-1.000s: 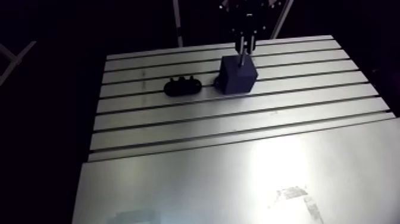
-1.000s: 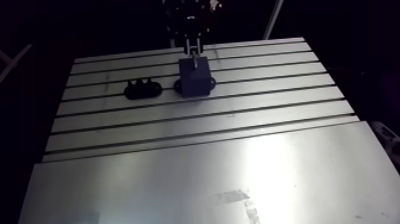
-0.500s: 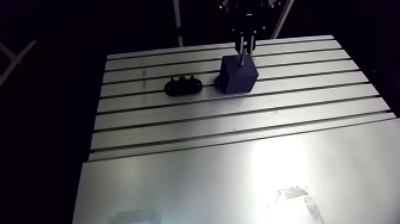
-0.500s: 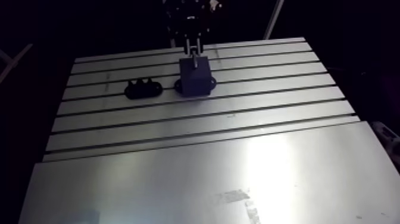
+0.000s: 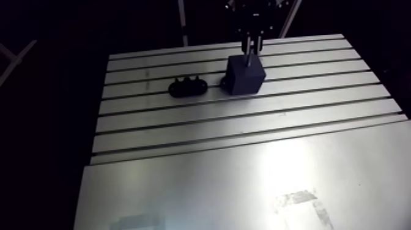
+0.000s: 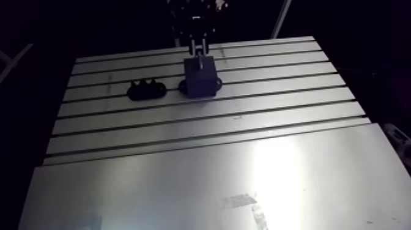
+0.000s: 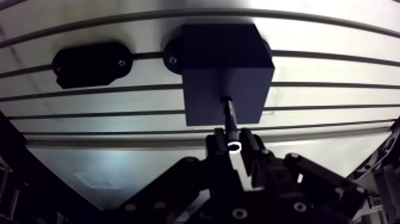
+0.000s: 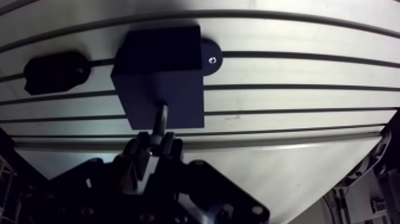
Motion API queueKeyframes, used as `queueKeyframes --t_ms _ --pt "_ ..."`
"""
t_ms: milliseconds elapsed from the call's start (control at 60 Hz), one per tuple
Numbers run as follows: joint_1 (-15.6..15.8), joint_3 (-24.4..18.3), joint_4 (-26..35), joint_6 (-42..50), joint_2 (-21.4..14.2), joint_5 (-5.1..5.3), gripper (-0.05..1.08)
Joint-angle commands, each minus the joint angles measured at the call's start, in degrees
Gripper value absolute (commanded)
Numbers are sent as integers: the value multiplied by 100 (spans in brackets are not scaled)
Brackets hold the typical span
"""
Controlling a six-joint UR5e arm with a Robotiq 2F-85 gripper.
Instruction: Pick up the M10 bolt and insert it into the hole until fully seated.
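— What does the pincer have?

— It is pinching the M10 bolt by the head end. In the wrist view the two fingers press against it from either side, and a bright ring shows between them (most likely the bolt's head seen end-on).

— And the shank?

— It runs straight ahead of the fingers and meets the upper face of the dark block, close to that face's middle. The shank hides the hole itself, so how deep the bolt sits cannot be told.

— Where does the block stand?

— On the slotted counter, directly under the pincer. In the arm view the pincer comes down on it from twelve o'clock. A round foot with a screw sticks out at the block's base.

— Anything else on the counter?

— A black oval holder with small pegs on top lies at the block's nine o'clock in the arm view. It is near the block but apart from it, on the same slats.
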Motion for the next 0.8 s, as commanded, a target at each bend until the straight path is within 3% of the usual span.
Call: queueKeyframes --t_ms 17,800 --pt "-3 -11 -11 3 3 0 108" --pt "14 -21 -20 -5 29 0 108"
